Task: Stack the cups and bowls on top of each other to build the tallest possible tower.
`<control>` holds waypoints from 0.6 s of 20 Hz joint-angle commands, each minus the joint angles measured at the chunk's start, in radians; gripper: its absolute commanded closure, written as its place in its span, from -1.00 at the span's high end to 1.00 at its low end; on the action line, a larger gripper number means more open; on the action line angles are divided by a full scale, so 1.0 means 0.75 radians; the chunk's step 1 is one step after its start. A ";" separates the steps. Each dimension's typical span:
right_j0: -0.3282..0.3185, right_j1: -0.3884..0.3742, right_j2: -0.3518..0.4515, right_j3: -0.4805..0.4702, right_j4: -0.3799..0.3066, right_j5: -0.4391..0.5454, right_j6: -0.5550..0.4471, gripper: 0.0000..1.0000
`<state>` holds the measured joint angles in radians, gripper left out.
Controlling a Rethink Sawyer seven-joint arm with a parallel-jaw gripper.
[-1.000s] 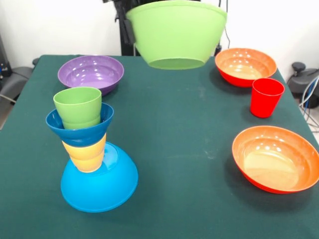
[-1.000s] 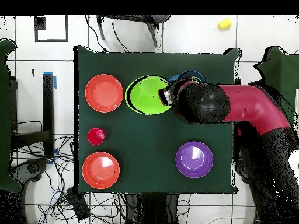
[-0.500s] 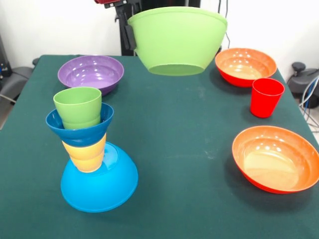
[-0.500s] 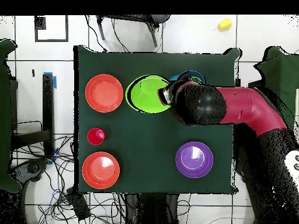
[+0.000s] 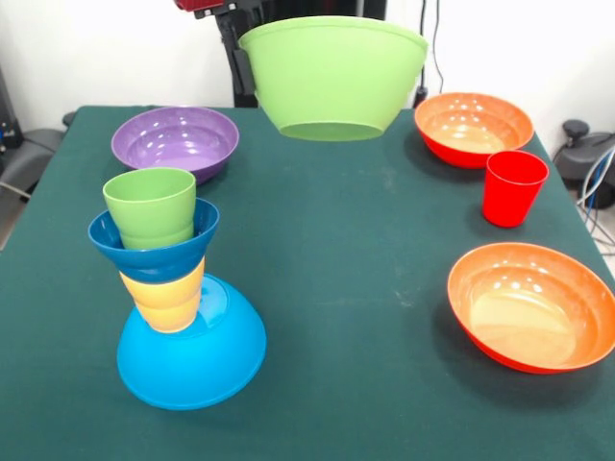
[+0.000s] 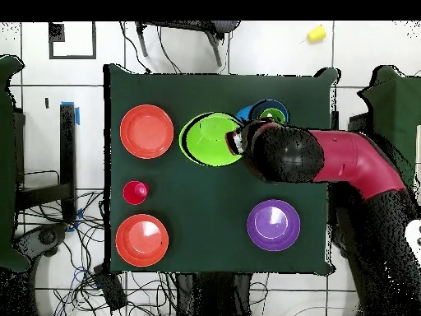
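Observation:
The tower stands at the front left: an upturned light-blue bowl (image 5: 192, 357), a yellow cup (image 5: 165, 294), a small dark-blue bowl (image 5: 154, 248) and a green cup (image 5: 149, 206) on top. It also shows in the overhead view (image 6: 268, 110), partly hidden by the arm. My gripper (image 5: 243, 63) is shut on the left rim of the large green bowl (image 5: 332, 73) and holds it upright, high above the near middle of the table. In the overhead view the gripper (image 6: 238, 140) grips the right rim of the green bowl (image 6: 210, 138).
A purple bowl (image 5: 175, 140) sits at the far left. One orange bowl (image 5: 473, 126) sits at the far right, another (image 5: 533, 305) at the near right. A red cup (image 5: 513, 187) stands between them. The green table (image 5: 346, 269) lies open in the middle.
The green bowl in my gripper has shifted slightly to the left in the front view, toward the tower's side. Everything on the table has stayed put.

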<state>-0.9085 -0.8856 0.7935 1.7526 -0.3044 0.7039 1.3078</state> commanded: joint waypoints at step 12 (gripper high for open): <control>0.039 0.008 -0.085 0.084 0.010 -0.054 0.162 -1.00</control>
<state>-0.9174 -0.8856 0.7903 1.7661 -0.2901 0.7039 1.3078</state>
